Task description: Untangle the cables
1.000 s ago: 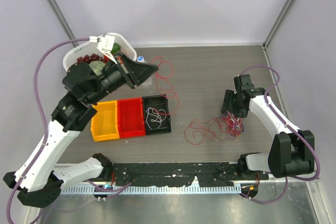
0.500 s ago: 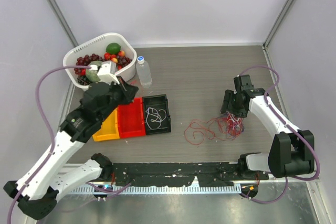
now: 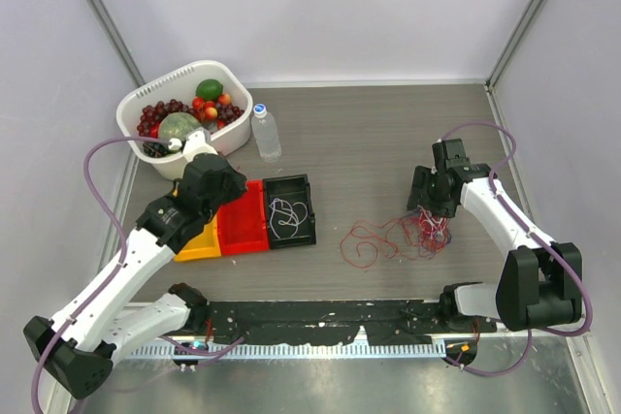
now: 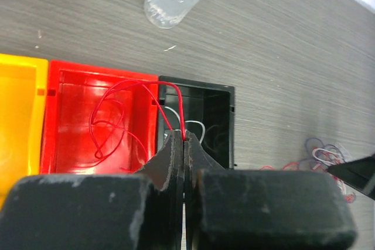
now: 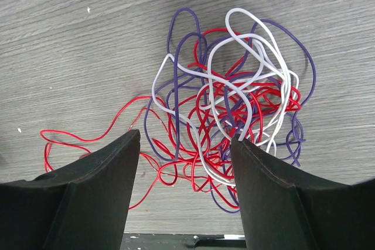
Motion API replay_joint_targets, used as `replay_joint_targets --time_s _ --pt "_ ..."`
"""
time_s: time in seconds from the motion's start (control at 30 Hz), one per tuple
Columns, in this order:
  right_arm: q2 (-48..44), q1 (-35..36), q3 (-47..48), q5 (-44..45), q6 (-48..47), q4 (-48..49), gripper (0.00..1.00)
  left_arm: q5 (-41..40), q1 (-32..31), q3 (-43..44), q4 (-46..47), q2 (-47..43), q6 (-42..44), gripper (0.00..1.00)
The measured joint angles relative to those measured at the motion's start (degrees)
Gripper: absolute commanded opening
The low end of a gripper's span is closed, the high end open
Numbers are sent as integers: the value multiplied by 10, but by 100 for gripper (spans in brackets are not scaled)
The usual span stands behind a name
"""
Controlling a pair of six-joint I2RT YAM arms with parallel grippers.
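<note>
My left gripper [image 3: 236,205] hangs over the red bin [image 3: 248,230]. In the left wrist view it [image 4: 184,137] is shut on a thin red cable [image 4: 180,109] whose loops lie inside the red bin [image 4: 70,144]. A white cable [image 3: 288,212] lies in the black bin [image 3: 303,230]. A tangle of red, white and purple cables [image 3: 427,230] lies on the table at the right. My right gripper [image 3: 429,208] is open just above it; in the right wrist view [image 5: 184,141] its jaws straddle the near edge of the tangle [image 5: 234,98].
A yellow bin [image 3: 192,244] adjoins the red bin on the left. A white basket of fruit [image 3: 136,109] and a clear water bottle [image 3: 266,133] stand at the back left. Loose red cable loops [image 3: 364,244] trail left of the tangle.
My left arm has swung down from beside the basket to the red bin, carrying the red cable, which now lies in that bin. The right arm has not moved.
</note>
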Motion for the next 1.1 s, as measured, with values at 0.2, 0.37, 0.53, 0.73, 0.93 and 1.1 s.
replay_joint_targets --time_s 0.2,0.37,0.53,0.73,0.93,1.1 --pt "-2 0 0 -6 0 -2 68 -12 2 -35 -21 22 -33 0" --pt "-2 0 0 -7 -1 -4 68 -7 3 -93 -21 45 -52 0" --pt "-3 0 4 3 1 -17 68 16 7 -98 -24 106 -59 19" --pt "-3 -5 21 85 26 -50 67 51 9 -72 -55 154 -42 55" --pt "10 -16 32 104 35 -66 67 77 9 -59 -73 114 -28 68" --pt "48 -20 45 93 34 -68 65 128 9 -49 -49 71 2 68"
